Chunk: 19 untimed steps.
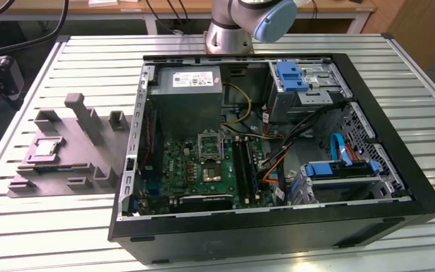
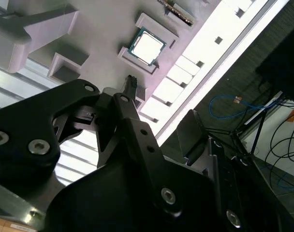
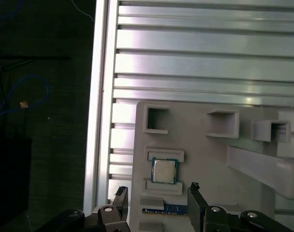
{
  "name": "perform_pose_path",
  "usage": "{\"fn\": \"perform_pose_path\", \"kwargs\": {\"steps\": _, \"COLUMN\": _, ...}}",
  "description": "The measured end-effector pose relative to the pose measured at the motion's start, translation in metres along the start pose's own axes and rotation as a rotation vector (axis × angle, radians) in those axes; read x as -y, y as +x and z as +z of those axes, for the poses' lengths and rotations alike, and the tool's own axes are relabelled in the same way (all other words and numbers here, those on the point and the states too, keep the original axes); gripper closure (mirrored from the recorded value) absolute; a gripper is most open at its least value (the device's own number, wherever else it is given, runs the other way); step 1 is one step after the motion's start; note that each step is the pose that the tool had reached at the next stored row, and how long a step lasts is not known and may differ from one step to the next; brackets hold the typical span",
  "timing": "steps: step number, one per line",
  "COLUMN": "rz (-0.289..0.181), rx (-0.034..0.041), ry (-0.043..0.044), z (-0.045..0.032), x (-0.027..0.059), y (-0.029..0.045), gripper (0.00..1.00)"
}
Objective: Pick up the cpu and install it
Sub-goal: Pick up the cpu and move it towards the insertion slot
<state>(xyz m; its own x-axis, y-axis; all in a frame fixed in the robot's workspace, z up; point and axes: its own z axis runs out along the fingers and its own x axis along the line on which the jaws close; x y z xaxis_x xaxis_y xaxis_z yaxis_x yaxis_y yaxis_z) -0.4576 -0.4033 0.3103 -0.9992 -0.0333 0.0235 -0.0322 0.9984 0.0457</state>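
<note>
The cpu [image 3: 164,170] is a small silver square with a greenish rim. It lies flat in a shallow recess of the grey plastic fixture [image 3: 210,154]. In the exterior view the cpu [image 1: 45,148] sits on the fixture [image 1: 77,156], at the exterior view's left beside the computer case. My gripper [image 3: 156,192] hovers above the fixture, open, with nothing between its fingers. In the first wrist view the chip lies just beyond the gap between the two fingertips [image 3: 193,187]. The second wrist view shows the cpu [image 2: 147,46] past the black gripper [image 2: 159,101], apart from it.
An open computer case [image 1: 421,198] fills the middle of the slatted metal table [image 1: 89,51]. Its green motherboard [image 1: 183,170] carries a metal-framed socket [image 1: 208,137], and the case also holds cables and blue drive brackets. Tall posts [image 1: 81,113] rise from the fixture. The table's edge [image 3: 101,121] runs close beside the fixture.
</note>
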Motion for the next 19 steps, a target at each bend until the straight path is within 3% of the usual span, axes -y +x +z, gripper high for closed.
{"fn": "perform_pose_path", "kwargs": {"steps": 8, "rz": 0.003, "rx": 0.0009, "ry": -0.0005, "z": 0.0017, "x": 0.0001, "y": -0.0001, "gripper": 0.4}}
{"fn": "perform_pose_path", "kwargs": {"steps": 19, "rz": 0.018, "rx": 0.0011, "ry": -0.002, "z": 0.0207, "x": 0.001, "y": -0.0015, "gripper": 0.4}}
